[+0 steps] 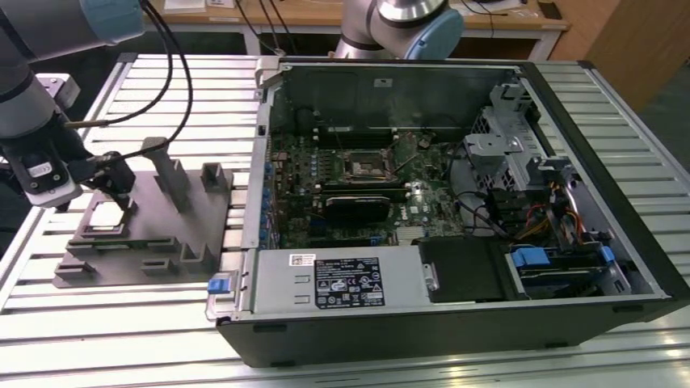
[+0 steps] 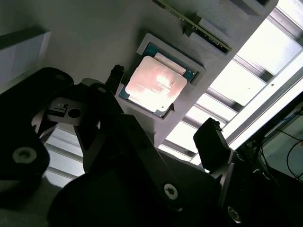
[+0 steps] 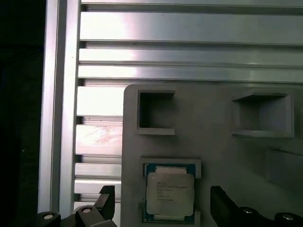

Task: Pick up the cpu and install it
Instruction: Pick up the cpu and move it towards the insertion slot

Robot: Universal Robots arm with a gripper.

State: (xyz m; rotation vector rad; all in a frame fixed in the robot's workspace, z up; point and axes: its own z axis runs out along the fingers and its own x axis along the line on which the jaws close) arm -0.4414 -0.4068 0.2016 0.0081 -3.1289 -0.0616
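Note:
The cpu [image 1: 108, 215], a small square chip with a silvery top, lies flat in a shallow pocket of the grey fixture [image 1: 161, 250] on the exterior view's left. My gripper [image 1: 115, 192] hangs just above it. In both wrist views the cpu [image 2: 156, 85] [image 3: 169, 193] sits between the two dark fingertips [image 3: 106, 201], which stand well apart on either side without touching it. The gripper [image 2: 163, 111] [image 3: 163, 202] is open and holds nothing. The dark square socket [image 1: 364, 168] lies on the motherboard inside the open computer case.
The open computer case [image 1: 603, 162] takes up the middle and the exterior view's right, with a silver labelled box [image 1: 334, 279] along its near side. Upright posts [image 1: 173, 174] rise from the fixture next to the gripper. Slatted aluminium table [image 1: 129, 339] runs underneath; a second arm's base [image 1: 399, 24] stands behind the case.

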